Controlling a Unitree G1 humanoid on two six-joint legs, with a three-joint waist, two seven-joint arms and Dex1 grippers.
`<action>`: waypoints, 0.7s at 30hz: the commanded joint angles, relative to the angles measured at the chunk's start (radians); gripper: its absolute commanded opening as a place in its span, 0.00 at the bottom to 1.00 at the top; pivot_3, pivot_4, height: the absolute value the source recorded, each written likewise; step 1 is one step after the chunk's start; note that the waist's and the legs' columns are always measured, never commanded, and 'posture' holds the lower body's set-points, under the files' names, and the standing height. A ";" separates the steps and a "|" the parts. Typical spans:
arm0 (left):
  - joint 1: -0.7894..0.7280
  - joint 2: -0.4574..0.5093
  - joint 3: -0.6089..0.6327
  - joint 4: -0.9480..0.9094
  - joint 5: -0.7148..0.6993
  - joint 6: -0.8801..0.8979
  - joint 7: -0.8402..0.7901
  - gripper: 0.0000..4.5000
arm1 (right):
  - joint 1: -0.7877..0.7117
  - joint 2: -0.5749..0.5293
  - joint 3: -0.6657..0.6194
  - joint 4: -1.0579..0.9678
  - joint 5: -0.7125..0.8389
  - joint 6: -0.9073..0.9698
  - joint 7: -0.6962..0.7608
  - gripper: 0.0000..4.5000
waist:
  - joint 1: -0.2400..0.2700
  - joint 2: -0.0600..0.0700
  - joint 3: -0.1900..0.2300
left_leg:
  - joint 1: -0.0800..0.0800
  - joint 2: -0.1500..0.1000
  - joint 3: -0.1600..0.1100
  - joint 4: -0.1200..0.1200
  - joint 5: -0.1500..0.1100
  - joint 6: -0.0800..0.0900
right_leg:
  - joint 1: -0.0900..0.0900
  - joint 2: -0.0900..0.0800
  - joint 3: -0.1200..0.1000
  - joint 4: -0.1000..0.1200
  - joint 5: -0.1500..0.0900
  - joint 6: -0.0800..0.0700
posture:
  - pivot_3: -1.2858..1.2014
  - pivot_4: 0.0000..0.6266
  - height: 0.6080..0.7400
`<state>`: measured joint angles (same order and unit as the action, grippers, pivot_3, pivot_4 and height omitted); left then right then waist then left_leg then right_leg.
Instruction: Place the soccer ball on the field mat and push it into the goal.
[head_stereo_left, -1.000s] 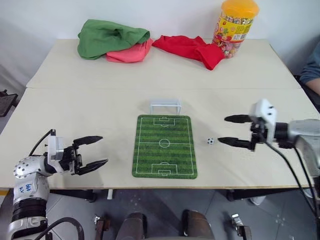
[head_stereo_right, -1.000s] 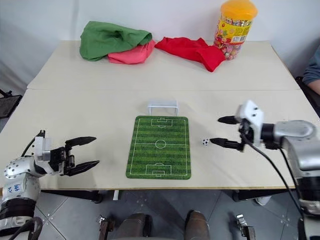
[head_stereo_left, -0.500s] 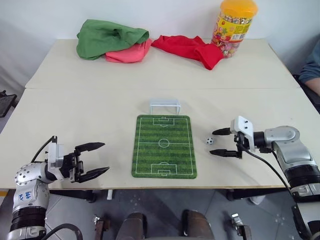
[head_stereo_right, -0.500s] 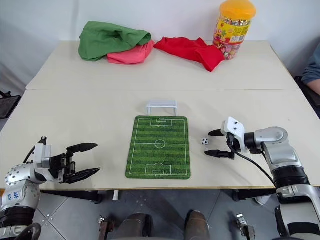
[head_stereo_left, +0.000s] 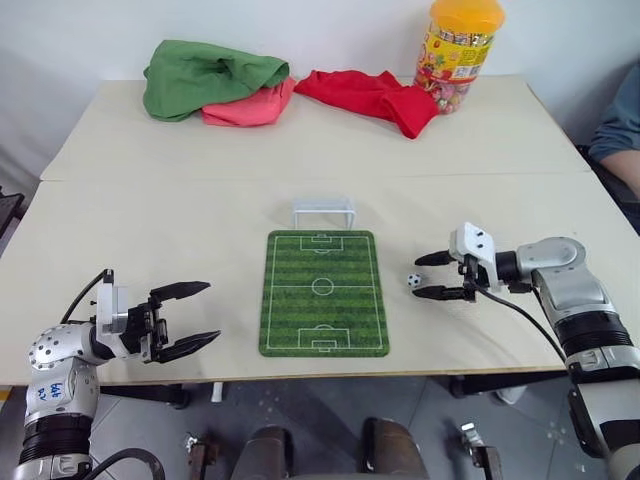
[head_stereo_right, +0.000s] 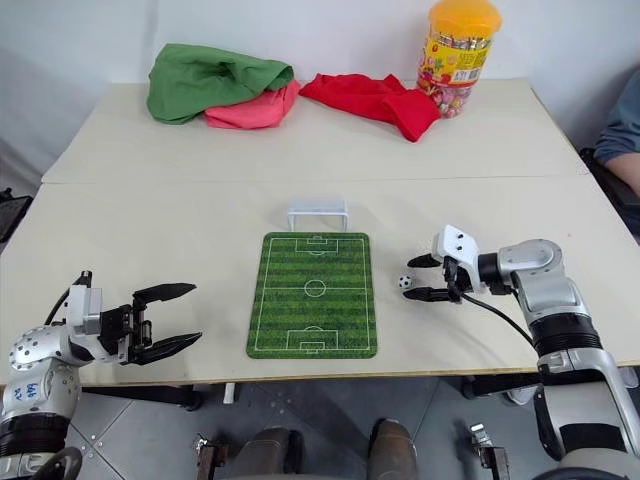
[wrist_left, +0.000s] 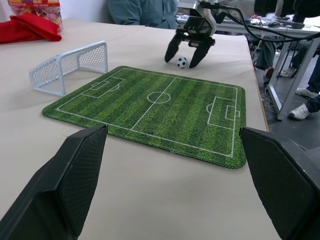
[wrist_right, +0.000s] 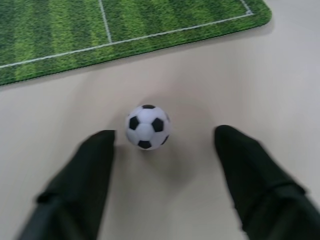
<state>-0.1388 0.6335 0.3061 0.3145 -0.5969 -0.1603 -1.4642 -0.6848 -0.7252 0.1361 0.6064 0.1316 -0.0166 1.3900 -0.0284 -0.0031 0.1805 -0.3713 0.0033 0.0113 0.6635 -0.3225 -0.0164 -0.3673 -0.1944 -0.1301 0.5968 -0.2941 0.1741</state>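
Tiny black-and-white soccer ball (wrist_right: 147, 127) sits on the bare tabletop between my right gripper's (head_stereo_left: 430, 275) open fingertips, untouched, off the green striped field mat's (head_stereo_left: 322, 292) right edge; open left gripper (head_stereo_left: 196, 315) idles well apart.

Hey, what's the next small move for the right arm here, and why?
Probably close the right gripper on the tiny black-and-white soccer ball. The ball sits on the beige table beside the green striped field mat, between the open jaws, which don't yet touch it.

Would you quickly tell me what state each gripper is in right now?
Left gripper: open, holding nothing.
Right gripper: open, its fingers either side of the soccer ball without touching it.
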 joint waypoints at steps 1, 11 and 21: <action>0.018 0.008 0.023 -0.035 -0.019 0.004 0.000 1.00 | -0.037 0.015 -0.025 -0.030 0.017 0.006 -0.012 0.41 | -0.003 0.000 0.000 | 0.000 0.000 0.000 0.000 0.000 0.000 | 0.000 0.000 0.000 0.000 0.000 0.000 | 0.52 0.24 1.00; 0.008 -0.003 0.017 -0.033 -0.015 0.002 0.016 1.00 | -0.008 0.001 -0.039 -0.099 0.034 0.047 -0.022 0.19 | 0.001 0.000 0.000 | 0.000 0.000 0.000 0.000 0.000 0.000 | 0.000 0.000 0.000 0.000 0.000 0.000 | 0.52 0.24 1.00; 0.013 0.001 -0.017 -0.033 -0.003 0.001 -0.033 1.00 | 0.018 -0.068 -0.032 -0.559 0.116 0.366 -0.030 0.19 | 0.001 0.000 0.000 | 0.000 0.001 0.000 0.000 0.000 -0.001 | -0.002 0.000 0.000 0.001 0.000 0.000 | 0.52 0.24 1.00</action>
<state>-0.1286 0.6306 0.2880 0.2994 -0.5932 -0.1537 -1.4824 -0.6682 -0.7821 0.1019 0.1626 0.2081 0.2828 1.3579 -0.0277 -0.0027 0.1808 -0.3718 0.0038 0.0115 0.6633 -0.3229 -0.0172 -0.3693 -0.1942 -0.1298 0.5979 -0.2942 0.1741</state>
